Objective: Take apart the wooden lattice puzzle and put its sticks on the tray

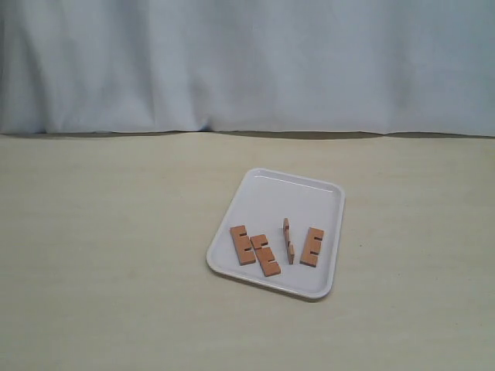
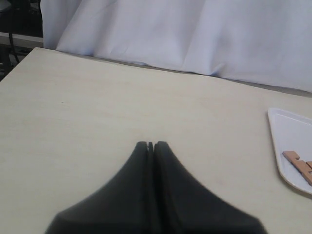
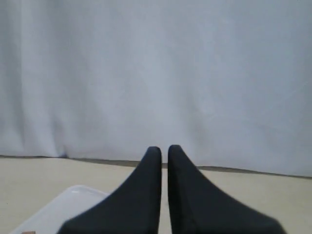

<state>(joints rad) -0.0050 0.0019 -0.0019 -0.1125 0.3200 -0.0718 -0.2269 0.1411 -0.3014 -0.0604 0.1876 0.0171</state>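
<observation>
No assembled lattice puzzle shows. Four separate reddish-brown notched sticks lie on the near half of the white tray (image 1: 286,193): one at the left (image 1: 242,244), one touching it (image 1: 265,255), one standing on edge (image 1: 288,240), one at the right (image 1: 312,247). Neither gripper appears in the exterior view. In the left wrist view my left gripper (image 2: 150,143) is shut and empty over bare table, with the tray (image 2: 287,126) and one stick (image 2: 298,163) off to its side. My right gripper (image 3: 164,147) is shut with a thin slit and holds nothing; a tray corner (image 3: 63,207) lies below it.
The pale wooden table (image 1: 108,255) stretches around the tray on all sides. A white curtain (image 1: 247,62) hangs along the table's far edge. Dark equipment (image 2: 19,19) shows past one table corner in the left wrist view.
</observation>
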